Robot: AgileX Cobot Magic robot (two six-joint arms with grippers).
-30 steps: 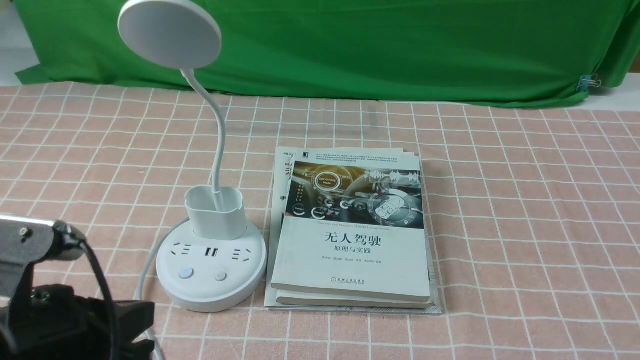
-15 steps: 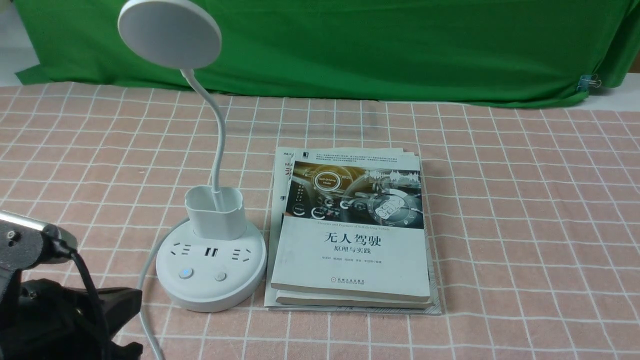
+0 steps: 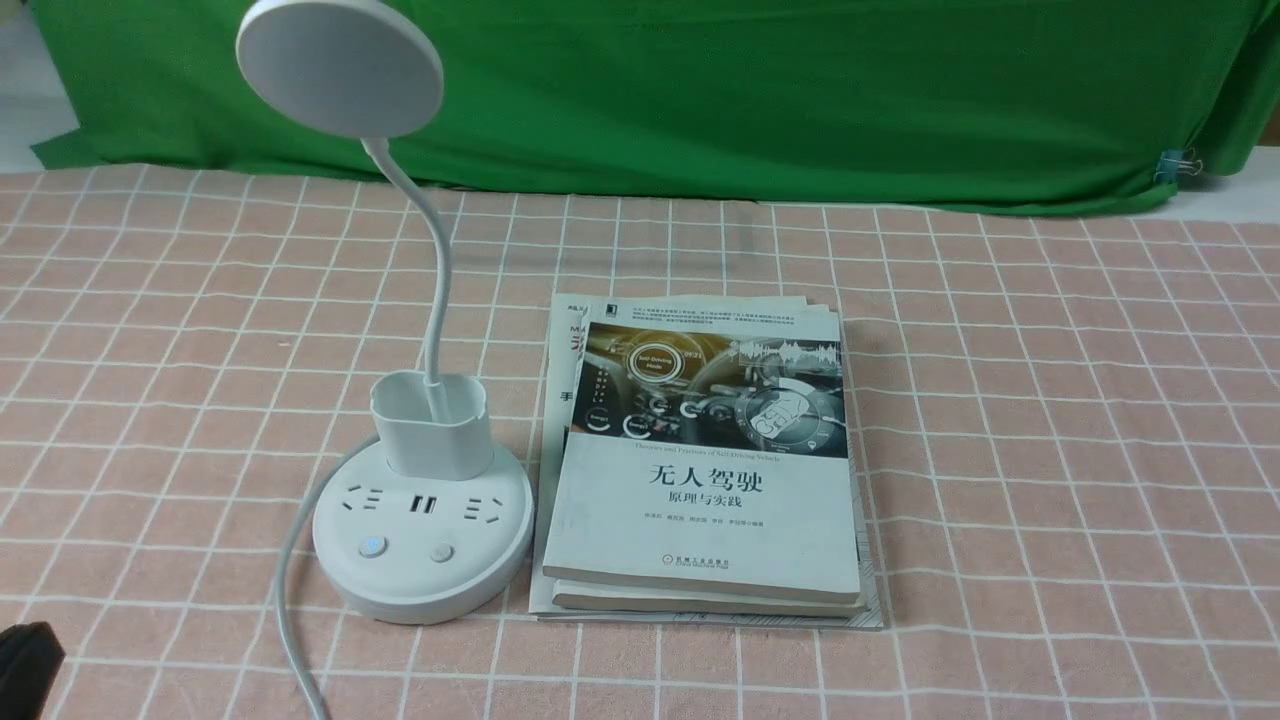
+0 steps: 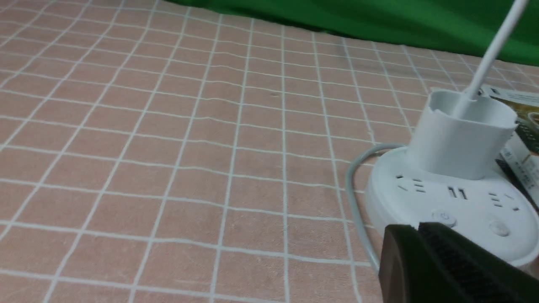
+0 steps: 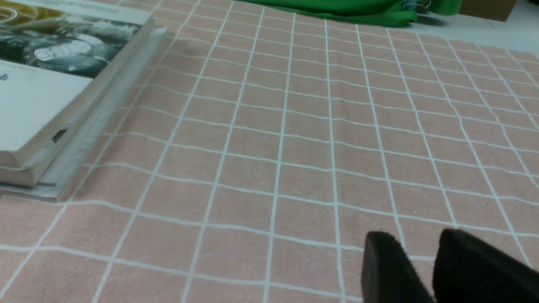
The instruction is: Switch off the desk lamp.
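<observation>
We see the desk lamp (image 3: 430, 440) standing on the left half of the surface (image 3: 1000, 400), near its front edge. Its round base carries sockets and two buttons. The left button (image 3: 372, 546) shows a small blue glow and the right button (image 3: 441, 552) is plain white. From the cup-shaped holder the thin neck curves up to the disc head (image 3: 340, 68), which sits high against the green backdrop (image 3: 700, 90). We cannot tell whether the head is lit. A white cord (image 3: 290, 560) leaves the base on its left side and runs toward the front edge.

Just beside the base, on its right, lies a stack of books (image 3: 700, 480), flat, the top cover bearing Chinese characters.

In the left wrist view the left pincer (image 4: 417, 229) hangs close in front of the lamp's base (image 4: 454, 202), apart from it, its fingers pressed together with no gap showing. In the front view only a dark corner of it (image 3: 25, 655) shows at the lower left.

The right pincer (image 5: 421, 248) hovers low over bare checked cloth, well to the right of the books (image 5: 42, 84), its fingers slightly spread and pinching nothing.
</observation>
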